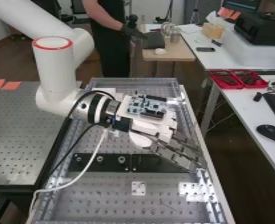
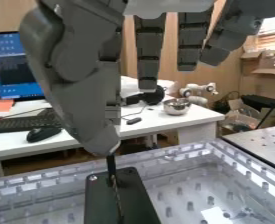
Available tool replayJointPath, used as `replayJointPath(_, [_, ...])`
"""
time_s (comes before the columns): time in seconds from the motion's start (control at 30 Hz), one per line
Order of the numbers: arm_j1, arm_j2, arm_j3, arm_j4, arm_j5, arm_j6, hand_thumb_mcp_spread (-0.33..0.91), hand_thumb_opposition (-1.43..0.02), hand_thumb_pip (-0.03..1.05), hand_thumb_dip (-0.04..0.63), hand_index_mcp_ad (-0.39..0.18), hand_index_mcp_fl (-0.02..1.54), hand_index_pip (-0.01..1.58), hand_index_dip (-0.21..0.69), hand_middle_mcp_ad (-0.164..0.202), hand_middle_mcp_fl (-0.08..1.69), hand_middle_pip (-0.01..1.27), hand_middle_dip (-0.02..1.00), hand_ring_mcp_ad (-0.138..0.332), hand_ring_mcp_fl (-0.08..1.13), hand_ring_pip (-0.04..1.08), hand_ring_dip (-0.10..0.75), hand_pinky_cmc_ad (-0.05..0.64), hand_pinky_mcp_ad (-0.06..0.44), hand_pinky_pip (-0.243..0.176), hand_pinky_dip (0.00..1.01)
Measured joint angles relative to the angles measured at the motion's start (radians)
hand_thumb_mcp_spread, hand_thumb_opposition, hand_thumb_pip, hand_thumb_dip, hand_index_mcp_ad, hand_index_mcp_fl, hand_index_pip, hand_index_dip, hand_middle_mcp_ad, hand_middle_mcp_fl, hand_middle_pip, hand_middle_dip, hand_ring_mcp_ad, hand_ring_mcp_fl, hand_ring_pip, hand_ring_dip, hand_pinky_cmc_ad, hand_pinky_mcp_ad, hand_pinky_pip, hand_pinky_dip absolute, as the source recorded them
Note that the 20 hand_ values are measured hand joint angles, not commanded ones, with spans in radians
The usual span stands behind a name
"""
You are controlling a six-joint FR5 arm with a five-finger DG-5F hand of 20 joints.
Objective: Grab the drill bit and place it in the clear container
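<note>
No readable text, labels, brands, numbers or signs in either view.
</note>
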Motion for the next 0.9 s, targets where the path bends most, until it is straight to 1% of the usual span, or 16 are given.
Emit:
replayJointPath(0.03, [-0.001,-0.002,-0.001,-0.002,-0.001,0.0,0.52,-0.92,0.61,0.283,-0.176,0.64,1.08,0.218,0.059,0.31,0.12,0.22,0.195,0.1,0.11,0.059,0.332,0.152,-0.066,0.14])
replayJointPath(0.17, [-0.003,-0.01,0.0,-0.007,0.004,-0.001,0.51,-0.91,0.61,0.284,-0.176,0.55,1.09,0.218,0.058,0.31,0.12,0.22,0.195,0.1,0.11,0.059,0.332,0.15,-0.07,0.14])
replayJointPath(0.3, [-0.007,-0.02,0.005,-0.017,0.001,0.0,0.49,-0.9,0.61,0.284,-0.173,0.54,1.1,0.209,0.059,0.32,0.12,0.22,0.199,0.1,0.11,0.059,0.332,0.15,-0.07,0.14])
replayJointPath(0.67, [-0.01,-0.03,0.005,-0.037,0.001,0.013,0.49,-0.89,0.61,0.284,-0.173,0.52,1.12,0.202,0.059,0.32,0.12,0.22,0.201,0.09,0.11,0.059,0.335,0.152,-0.07,0.14])
replayJointPath(0.7, [-0.01,-0.03,0.002,-0.036,-0.001,0.013,0.49,-0.89,0.61,0.284,-0.176,0.5,1.11,0.202,0.059,0.32,0.12,0.22,0.201,0.09,0.11,0.059,0.335,0.15,-0.07,0.14])
replayJointPath(0.77, [-0.01,-0.03,0.0,-0.035,-0.001,0.012,0.49,-0.88,0.62,0.283,-0.176,0.5,1.12,0.201,0.059,0.29,0.12,0.22,0.197,0.08,0.11,0.059,0.335,0.15,-0.07,0.14])
replayJointPath(0.9, [-0.01,-0.03,-0.002,-0.035,0.006,0.012,0.48,-0.87,0.63,0.283,-0.176,0.49,1.13,0.201,0.059,0.28,0.12,0.22,0.201,0.08,0.11,0.059,0.335,0.15,-0.066,0.14])
